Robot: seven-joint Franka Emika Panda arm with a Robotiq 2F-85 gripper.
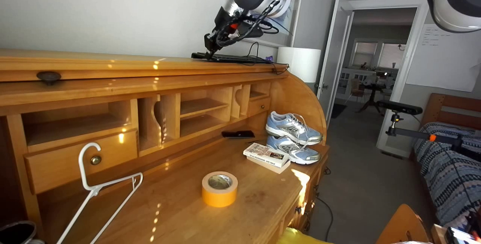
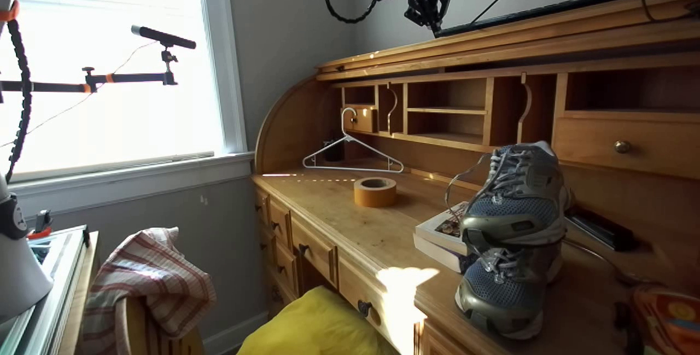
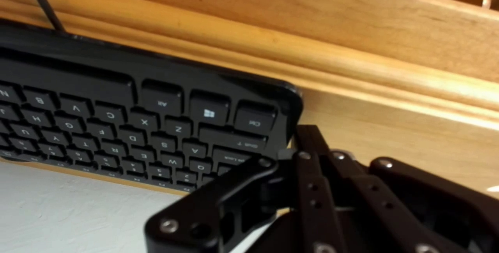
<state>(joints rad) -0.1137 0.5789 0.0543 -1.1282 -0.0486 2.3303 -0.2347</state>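
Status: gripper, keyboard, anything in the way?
Gripper shut, at one end of black computer keyboard, contact unclear. Keyboard ungripped, lying atop roll-top desk. Possible snag: loose black cable.

The keyboard was black, long and slim, with a glossy frame, a rounded corner and white lettering on dark keys. It lay keys up on the upper level of the wooden surface, its length running along the front edge and close to it. The spacebar, Alt, Windows and Ctrl bordered that front side; the number and function rows faced the wall. In the wrist view the letters stood upside down, and only the end with Ctrl showed, partly hidden. In both exterior views it appeared as a thin dark strip.
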